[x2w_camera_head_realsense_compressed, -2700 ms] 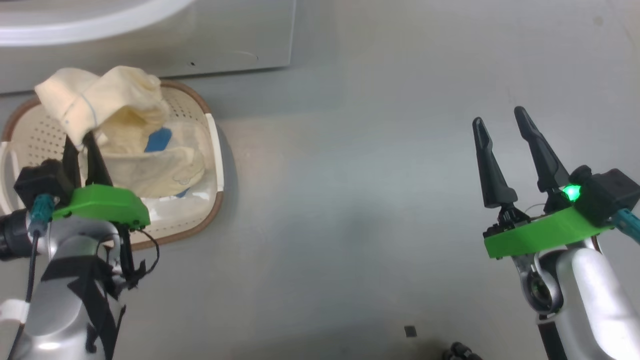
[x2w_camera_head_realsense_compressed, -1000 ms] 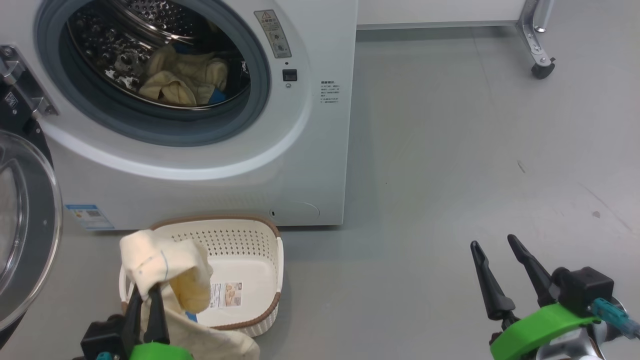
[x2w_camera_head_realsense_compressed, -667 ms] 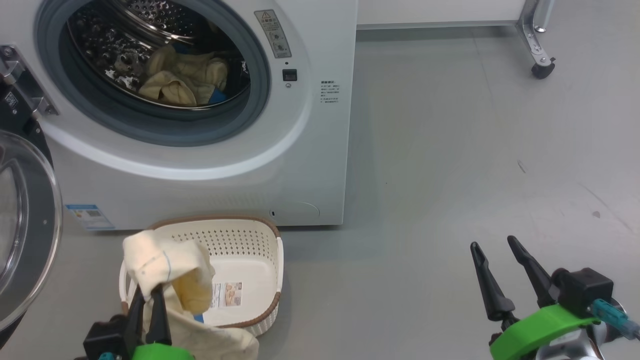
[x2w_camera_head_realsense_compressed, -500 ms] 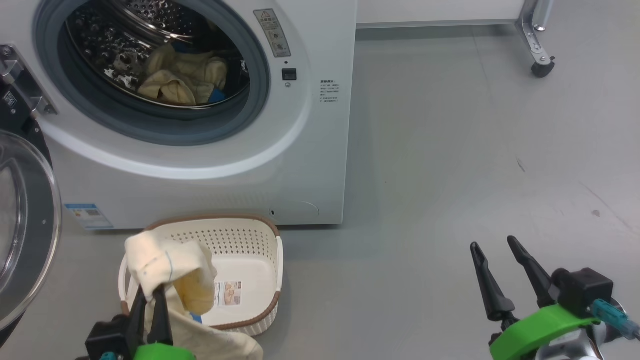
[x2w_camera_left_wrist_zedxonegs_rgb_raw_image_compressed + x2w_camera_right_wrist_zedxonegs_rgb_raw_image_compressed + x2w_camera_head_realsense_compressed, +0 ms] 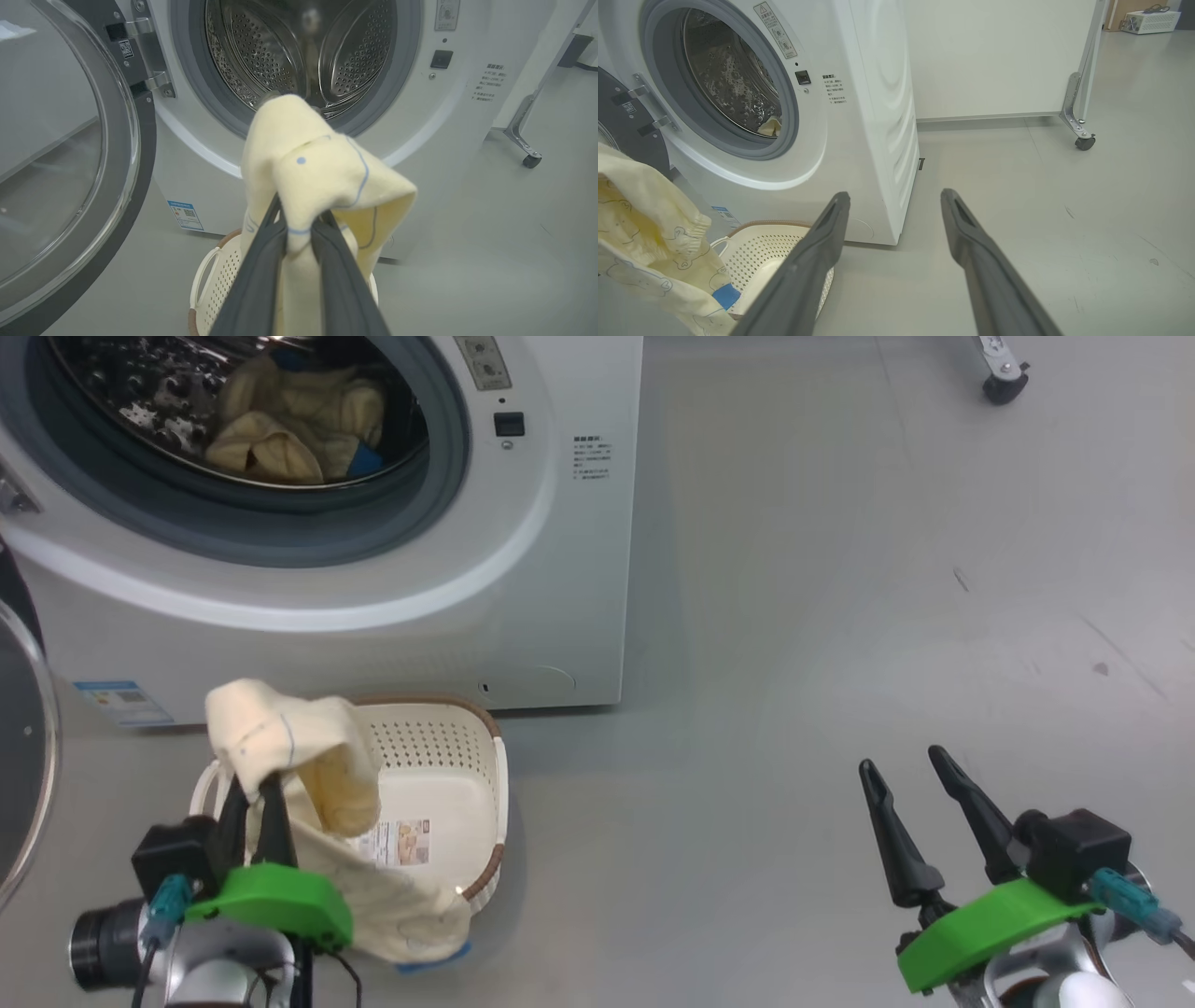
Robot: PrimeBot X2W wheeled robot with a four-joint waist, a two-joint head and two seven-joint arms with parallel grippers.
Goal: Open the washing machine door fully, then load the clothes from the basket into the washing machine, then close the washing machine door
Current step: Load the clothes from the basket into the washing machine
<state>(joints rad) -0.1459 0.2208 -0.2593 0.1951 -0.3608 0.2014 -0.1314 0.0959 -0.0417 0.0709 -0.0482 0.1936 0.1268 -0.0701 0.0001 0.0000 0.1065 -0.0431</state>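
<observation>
left gripper (image 5: 299, 223): fingers nearly closed, pinching soft cream-yellow printed garment (image 5: 322, 172) hanging over small cream-white perforated plastic basket (image 5: 439, 747) | right gripper (image 5: 895, 194): fingers wide apart, empty | head view: cream clothes (image 5: 280, 429) in drum of big white washing machine (image 5: 560, 569) | left wrist view: round black-rimmed glass door (image 5: 142, 154) open beside machine | right wrist view: blue patch (image 5: 725, 296) at garment hem

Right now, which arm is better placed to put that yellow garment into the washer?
Left. The left fingers grip the clothes, facing the open washing machine. The right fingers stand open, empty, off to the side.
</observation>
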